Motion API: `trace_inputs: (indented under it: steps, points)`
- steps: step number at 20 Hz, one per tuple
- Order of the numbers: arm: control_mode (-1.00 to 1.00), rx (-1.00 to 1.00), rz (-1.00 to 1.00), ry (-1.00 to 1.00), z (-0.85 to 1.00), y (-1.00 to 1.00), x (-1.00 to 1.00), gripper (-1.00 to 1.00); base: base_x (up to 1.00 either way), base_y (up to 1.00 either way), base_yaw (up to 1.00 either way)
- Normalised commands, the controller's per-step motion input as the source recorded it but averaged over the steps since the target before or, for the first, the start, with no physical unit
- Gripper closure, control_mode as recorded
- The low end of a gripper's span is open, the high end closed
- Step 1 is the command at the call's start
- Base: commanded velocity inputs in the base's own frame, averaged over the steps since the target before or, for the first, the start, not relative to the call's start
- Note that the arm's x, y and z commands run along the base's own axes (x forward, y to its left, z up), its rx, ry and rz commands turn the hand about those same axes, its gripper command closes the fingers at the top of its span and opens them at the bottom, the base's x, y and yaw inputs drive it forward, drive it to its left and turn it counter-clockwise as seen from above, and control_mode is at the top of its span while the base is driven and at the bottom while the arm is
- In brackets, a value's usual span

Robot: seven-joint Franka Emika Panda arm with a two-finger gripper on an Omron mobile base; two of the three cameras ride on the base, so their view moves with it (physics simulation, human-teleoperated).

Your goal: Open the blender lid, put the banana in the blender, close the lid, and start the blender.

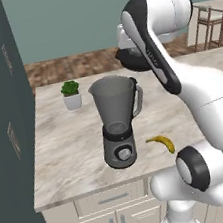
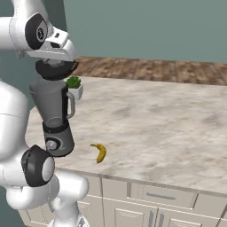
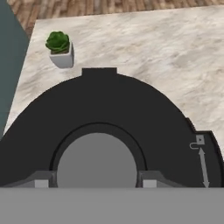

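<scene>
With the blender lid (image 2: pixel 55 69) clamped at its knob (image 3: pixel 97 159) between the jaws and raised clear of the jar, the blender (image 1: pixel 116 121) stands open on the counter (image 2: pixel 168 128). The banana (image 1: pixel 162 143) lies just beside the base, untouched; loading, re-capping and starting remain to be done.

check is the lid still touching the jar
Apart. Left base view: the lid hangs in the gripper above and to the right of the open jar.
</scene>
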Motion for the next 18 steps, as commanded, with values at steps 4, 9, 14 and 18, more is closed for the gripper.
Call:
trace_inputs:
  steps: [4, 9, 14, 18]
  points:
    - [-1.0, 0.12, -0.08, -0.01, -0.58, -1.0, -0.49, 1.0, 0.0, 0.0, 0.0]
    - [-1.0, 0.08, -0.07, 0.0, -0.53, -1.0, -0.07, 1.0, 0.0, 0.0, 0.0]
    - [-1.0, -0.01, -0.01, 0.0, -0.5, -1.0, 0.05, 1.0, 0.0, 0.0, 0.0]
    - [-1.0, -0.12, 0.0, 0.01, -0.68, -1.0, 0.23, 1.0, 0.0, 0.0, 0.0]
